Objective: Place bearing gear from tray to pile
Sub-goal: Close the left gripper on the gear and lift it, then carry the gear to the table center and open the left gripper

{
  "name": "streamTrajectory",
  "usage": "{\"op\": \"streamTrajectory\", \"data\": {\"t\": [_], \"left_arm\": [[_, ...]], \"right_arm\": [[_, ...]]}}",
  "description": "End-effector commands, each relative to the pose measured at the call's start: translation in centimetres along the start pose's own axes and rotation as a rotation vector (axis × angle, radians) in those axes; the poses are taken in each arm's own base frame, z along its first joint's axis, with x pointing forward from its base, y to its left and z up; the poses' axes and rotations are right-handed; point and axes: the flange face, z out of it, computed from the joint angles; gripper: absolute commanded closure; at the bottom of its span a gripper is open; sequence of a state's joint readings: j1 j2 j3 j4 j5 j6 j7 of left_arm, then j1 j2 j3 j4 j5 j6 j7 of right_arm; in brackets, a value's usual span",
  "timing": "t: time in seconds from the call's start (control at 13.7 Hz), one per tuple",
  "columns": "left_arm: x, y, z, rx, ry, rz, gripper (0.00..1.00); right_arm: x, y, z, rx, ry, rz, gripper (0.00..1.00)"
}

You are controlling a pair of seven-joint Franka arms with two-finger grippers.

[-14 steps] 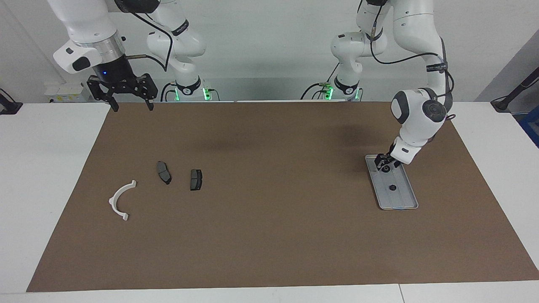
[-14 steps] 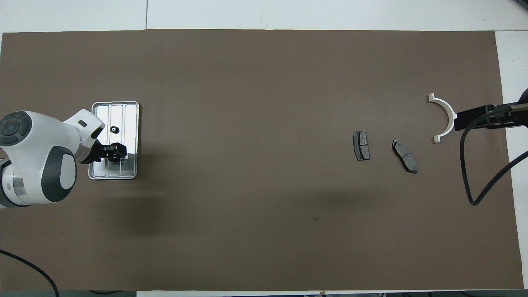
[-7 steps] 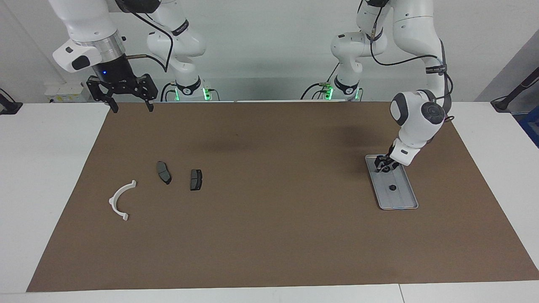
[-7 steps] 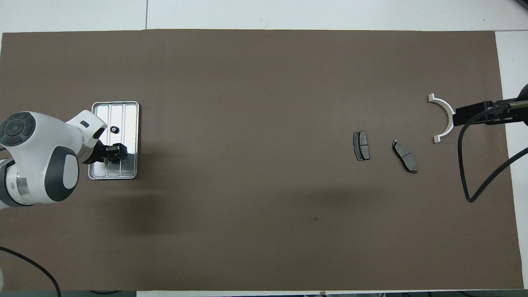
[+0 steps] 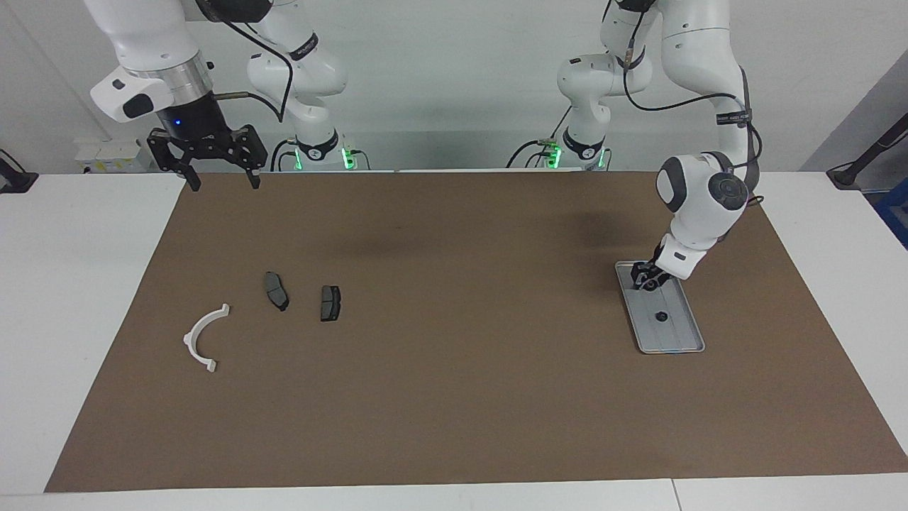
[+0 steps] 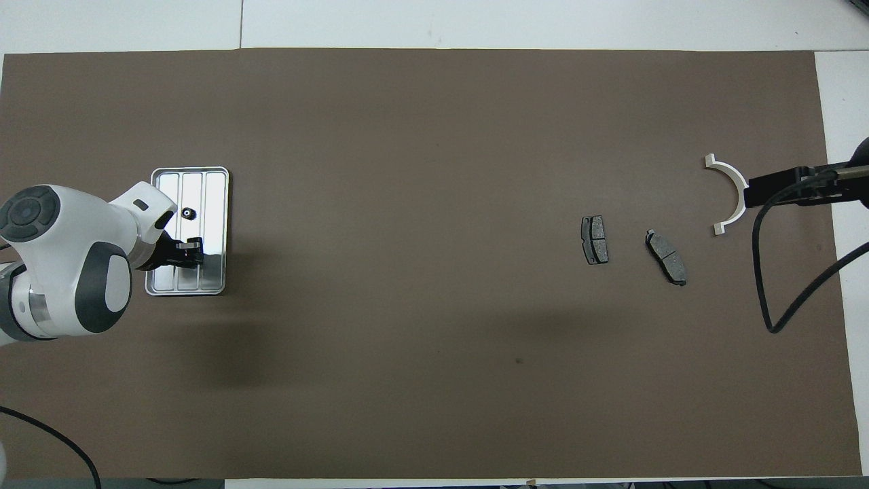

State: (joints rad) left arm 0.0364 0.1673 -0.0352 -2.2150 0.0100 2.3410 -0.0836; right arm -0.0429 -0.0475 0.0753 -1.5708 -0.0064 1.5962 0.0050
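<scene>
The silver ribbed tray [image 5: 677,339] [image 6: 216,178] lies toward the left arm's end of the table. A small black bearing gear [image 5: 660,316] [image 6: 188,214] sits in it. My left gripper [image 5: 644,279] [image 6: 193,247] is down in the end of the tray nearer the robots, closing around a second gear. The pile lies toward the right arm's end: a white semicircular bracket [image 5: 201,336] [image 6: 730,193] and two dark brake pads [image 5: 276,291] [image 5: 330,303] [image 6: 595,240] [image 6: 666,257]. My right gripper [image 5: 216,174] is open and empty, raised over the right arm's end of the mat, waiting.
A brown mat [image 5: 454,369] [image 6: 407,339] covers the table between the tray and the pile. The right arm's black cable [image 6: 770,299] hangs over the mat beside the bracket.
My left gripper has held its place in the tray's near end. The gear and the pile have not moved. The right arm has barely shifted.
</scene>
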Motion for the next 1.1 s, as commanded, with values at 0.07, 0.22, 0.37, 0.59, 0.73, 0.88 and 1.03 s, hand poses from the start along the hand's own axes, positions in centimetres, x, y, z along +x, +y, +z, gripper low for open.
{"op": "streamTrajectory", "data": {"t": [0.07, 0.22, 0.37, 0.59, 0.73, 0.88, 1.03], "left_arm": [[0.4, -0.4, -0.3, 0.001, 0.004, -0.019, 0.84], [2.0, 1.2, -3.1, -0.041, 0.015, -0.065, 0.84], [2.6, 5.8, -6.4, -0.067, 0.003, -0.123, 0.83], [1.6, 15.1, -9.0, -0.068, 0.008, -0.246, 0.81], [0.7, 20.4, -9.8, -0.076, 0.024, -0.311, 0.81], [-1.2, 26.3, -10.3, -0.087, 0.032, -0.325, 0.81], [-2.1, 30.4, -9.7, -0.069, 0.045, -0.352, 0.81]], "right_arm": [[-0.3, 0.0, 0.0, 0.015, 0.016, -0.015, 0.0], [-0.3, 0.0, 0.2, 0.015, 0.012, -0.018, 0.0], [-0.4, 0.0, 0.1, 0.015, 0.013, -0.024, 0.0], [-0.5, -0.1, 0.2, 0.015, 0.012, -0.019, 0.0], [-0.5, -0.1, 0.2, 0.015, 0.01, -0.015, 0.0], [-0.6, -0.4, 0.2, 0.015, 0.008, -0.019, 0.0], [-0.6, -0.4, 0.2, 0.015, 0.012, -0.03, 0.0]]}}
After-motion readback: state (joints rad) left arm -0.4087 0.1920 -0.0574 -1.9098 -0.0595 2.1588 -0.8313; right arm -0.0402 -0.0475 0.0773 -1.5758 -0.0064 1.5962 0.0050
